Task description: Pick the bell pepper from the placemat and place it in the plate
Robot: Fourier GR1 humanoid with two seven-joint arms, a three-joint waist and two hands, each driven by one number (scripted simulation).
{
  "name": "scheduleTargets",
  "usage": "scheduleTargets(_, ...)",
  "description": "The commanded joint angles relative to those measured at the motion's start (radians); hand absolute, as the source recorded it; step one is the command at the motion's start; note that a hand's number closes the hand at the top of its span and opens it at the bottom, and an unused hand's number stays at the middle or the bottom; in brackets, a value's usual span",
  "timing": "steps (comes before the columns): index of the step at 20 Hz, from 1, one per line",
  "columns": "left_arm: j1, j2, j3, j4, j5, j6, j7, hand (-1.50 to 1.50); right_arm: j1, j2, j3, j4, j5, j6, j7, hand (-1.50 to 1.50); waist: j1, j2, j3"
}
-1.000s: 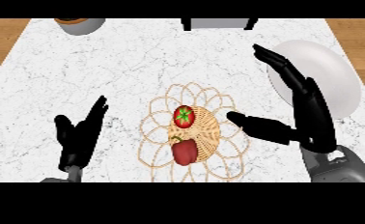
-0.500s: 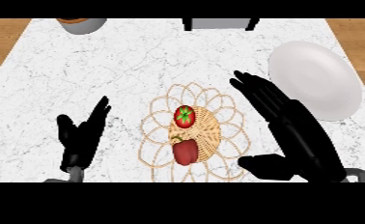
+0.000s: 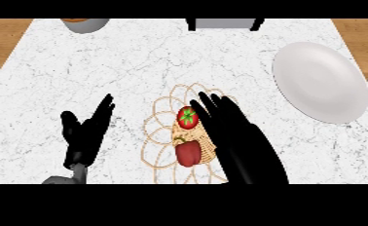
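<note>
A red bell pepper (image 3: pixel 188 153) lies on a woven, looped placemat (image 3: pixel 159 137) at the counter's lower middle. Just above it on the mat sits a red tomato (image 3: pixel 188 117) with a green stem. My right hand (image 3: pixel 237 140) is stretched over the mat's right half, fingers straight, their tips beside the tomato; it hides that part of the mat. It holds nothing. The white plate (image 3: pixel 320 81) lies to the right, apart from the hand. My left hand (image 3: pixel 86 132) rests open at the lower left, fingers up.
A grey bowl (image 3: pixel 84 24) with an orange inside shows at the top left edge. A dark grey object (image 3: pixel 223 23) sits at the top middle edge. Wooden floor shows past the counter's corners.
My right hand has swung left from in front of the plate to over the placemat's right half, uncovering the plate. The left hand, pepper and tomato have not moved.
</note>
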Motion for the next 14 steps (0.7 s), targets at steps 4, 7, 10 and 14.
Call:
scheduleTargets(4, 0.038, -0.002, 0.014, -0.046, -0.005, -0.024, 0.024, 0.0, 0.024, 0.188, 0.076, 0.159, 0.193, 0.033, 0.053, -1.5, 0.002, 0.004, -0.001)
scheduleTargets(7, 0.011, -0.032, 0.012, 0.023, -0.036, -0.016, -0.011, 0.0, 0.009, 0.239, 0.023, 0.17, 0.139, 0.149, 0.074, -1.5, 0.0, 0.005, -0.001)
scheduleTargets(10, 0.009, -0.038, 0.021, -0.007, -0.045, -0.014, 0.021, 0.0, 0.11, 0.252, 0.046, 0.168, 0.193, 0.107, 0.04, -1.5, -0.003, 0.004, -0.001)
scheduleTargets(14, 0.055, -0.023, 0.027, -0.075, -0.034, -0.041, 0.057, 0.0, 0.116, 0.353, 0.086, 0.281, 0.261, 0.093, 0.024, -1.5, 0.001, 0.004, -0.001)
